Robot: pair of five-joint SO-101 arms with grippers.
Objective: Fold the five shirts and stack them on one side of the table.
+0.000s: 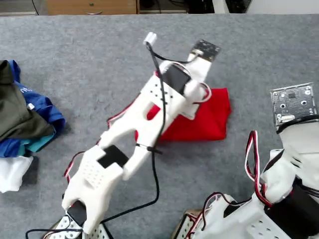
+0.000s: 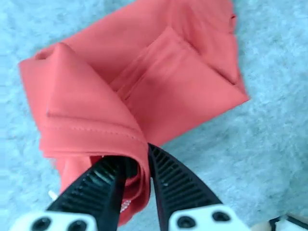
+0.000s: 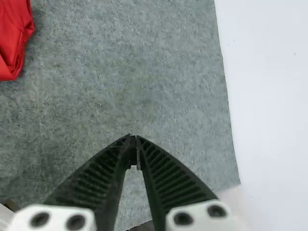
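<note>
At the bottom right of the high view the right arm sits low, near its base. Its right claw is pressed fully together with nothing in it, over bare grey mat near the mat's edge, where a white surface begins.

From the lower left the left arm stretches diagonally to mid-frame over the red shirt, which lies partly folded just right of centre. In the left wrist view the left claw is nearly closed on a raised, hemmed fold of that shirt. The cloth is pinched between the jaws and lifted off the layers below.

At the left edge, well apart from the red shirt, lies a loose heap of shirts. Olive, blue and teal ones are tangled together and a white one lies just below them, all unfolded. Along the top edge, beyond the mat, is a wooden drawer front.

The pinch looks to be the weak spot. The bite is on a thin fold of fabric near the jaw tips, so a quick pull could let it slip out and drop the flap askew. Nothing holds the rest of the shirt down, since the other claw is far off. Carrying the fold across may therefore drag the whole garment over the mat, or tug open the layers already made. A release short of the far edge would leave a lopsided bundle that stacks poorly.
</note>
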